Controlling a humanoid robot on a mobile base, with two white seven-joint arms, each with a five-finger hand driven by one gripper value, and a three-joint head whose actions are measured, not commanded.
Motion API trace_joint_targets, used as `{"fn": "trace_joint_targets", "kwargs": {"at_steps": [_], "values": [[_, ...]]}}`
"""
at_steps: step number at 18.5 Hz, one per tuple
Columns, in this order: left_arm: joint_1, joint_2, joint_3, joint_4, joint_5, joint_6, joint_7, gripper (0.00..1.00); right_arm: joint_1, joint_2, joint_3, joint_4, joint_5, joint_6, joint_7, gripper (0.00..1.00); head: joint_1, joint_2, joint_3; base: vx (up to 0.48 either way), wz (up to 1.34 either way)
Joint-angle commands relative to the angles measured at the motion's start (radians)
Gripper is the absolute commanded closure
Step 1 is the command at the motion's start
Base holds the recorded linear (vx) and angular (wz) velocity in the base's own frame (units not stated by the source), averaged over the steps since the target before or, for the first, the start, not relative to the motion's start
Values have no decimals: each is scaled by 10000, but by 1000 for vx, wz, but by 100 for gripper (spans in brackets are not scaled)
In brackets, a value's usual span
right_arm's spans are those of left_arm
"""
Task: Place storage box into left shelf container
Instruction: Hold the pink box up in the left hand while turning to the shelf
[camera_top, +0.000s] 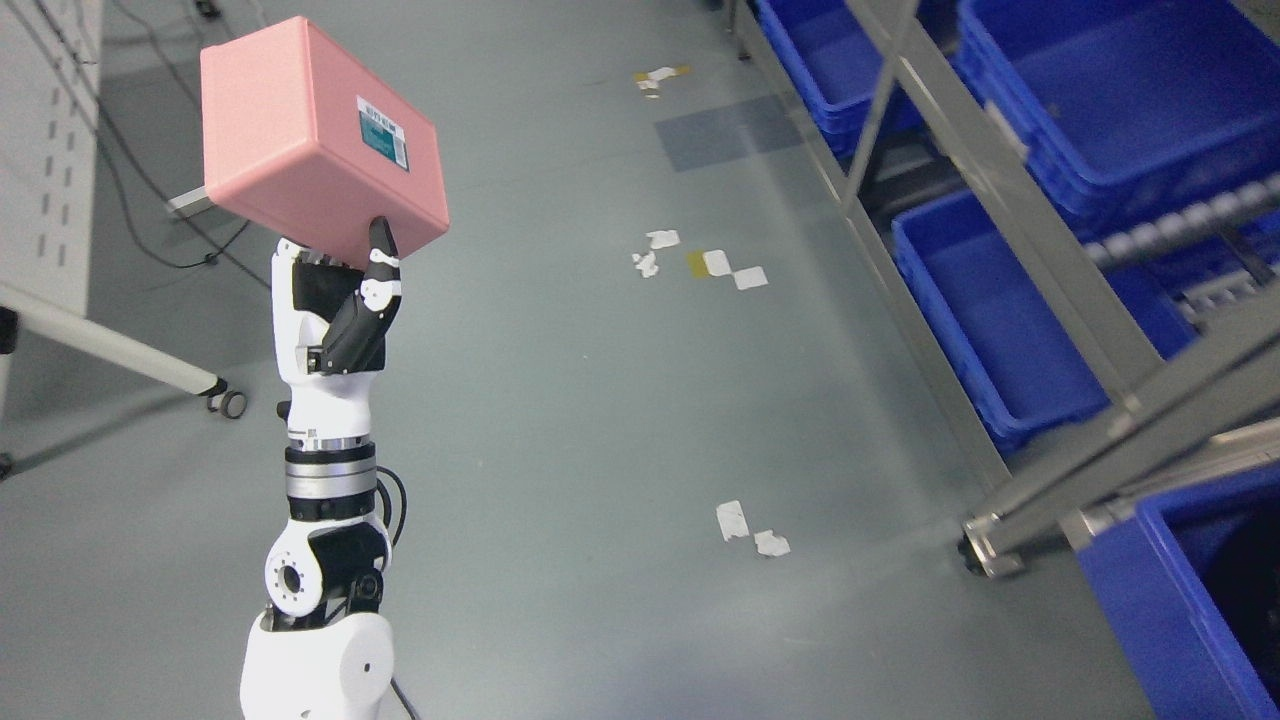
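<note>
The storage box (318, 140) is held aloft at the upper left by the left hand (335, 310), whose arm rises from the lower left edge. Below it lies the floor (560, 420), on which scraps of tape (700, 262) are scattered near the middle. The shelf frame (1010, 200) is set along the right side, with containers (990, 320) seated in it at several levels.

Pink storage box (310, 140) with a teal label (384, 133) — blue bins (990, 330), grey floor (600, 400).

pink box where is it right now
Upper left of the head view, the pink box is held up over the floor by the left hand, far from the blue bins.
</note>
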Motion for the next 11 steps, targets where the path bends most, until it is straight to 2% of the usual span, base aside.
{"fn": "trace_joint_targets", "kwargs": {"at_steps": [1, 5, 11], "values": [[992, 149, 718, -363, -103, -272, -241, 95, -28, -175, 0, -174, -215, 2, 20, 0, 0, 0, 0, 347, 862], [1038, 149, 703, -378, -133, -641, -472, 95, -43, -175, 0, -174, -215, 2, 20, 0, 0, 0, 0, 404, 526], [1069, 149, 933, -378, -210, -610, -472, 95, -28, -175, 0, -174, -215, -13, 20, 0, 0, 0, 0, 433, 183]]}}
